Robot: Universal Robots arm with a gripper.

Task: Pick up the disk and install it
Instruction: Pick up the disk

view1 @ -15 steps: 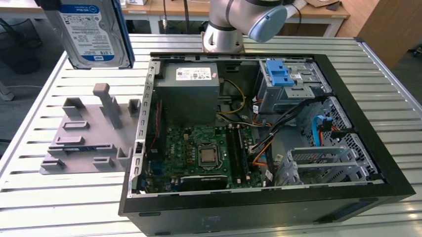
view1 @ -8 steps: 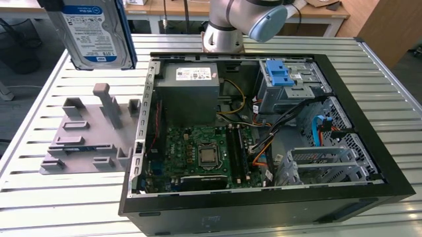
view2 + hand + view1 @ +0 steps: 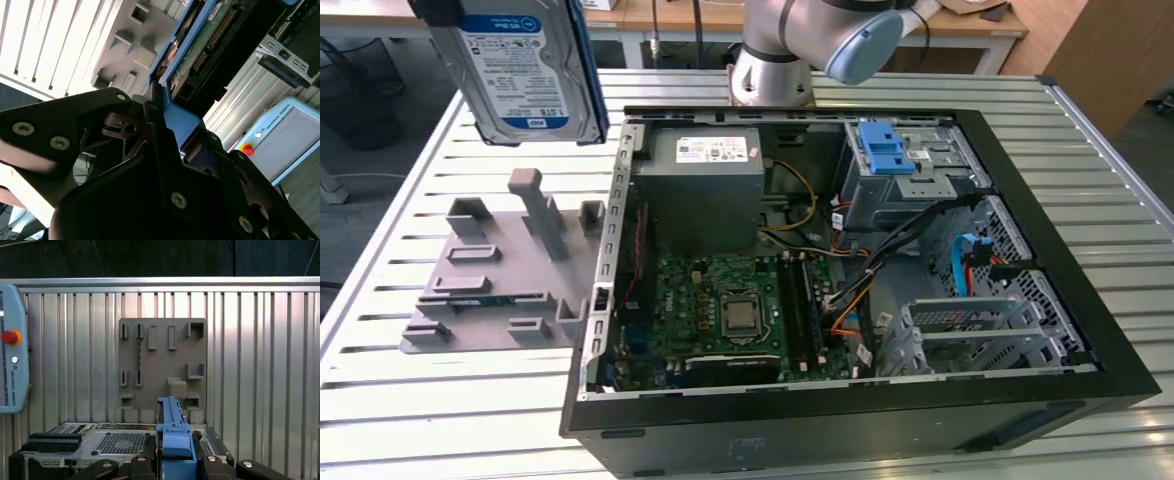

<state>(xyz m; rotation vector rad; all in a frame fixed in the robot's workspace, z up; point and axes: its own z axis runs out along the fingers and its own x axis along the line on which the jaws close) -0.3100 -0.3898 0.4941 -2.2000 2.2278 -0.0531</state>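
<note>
My claw (image 3: 176,465) pinches the disk (image 3: 531,70) by its blue edge frame. The disk hangs upright, high over the table (image 3: 454,420) on the jig (image 3: 494,265) side of the case (image 3: 854,430), well apart from the cage (image 3: 914,170). I judge this a narrow hold: a quick swing could twist the disk in my grip, or it could snag the cables (image 3: 907,240) beside the cage.

Blue-framed disk (image 3: 199,49) between black jaws, grey fixture plate (image 3: 134,50) beyond.
</note>
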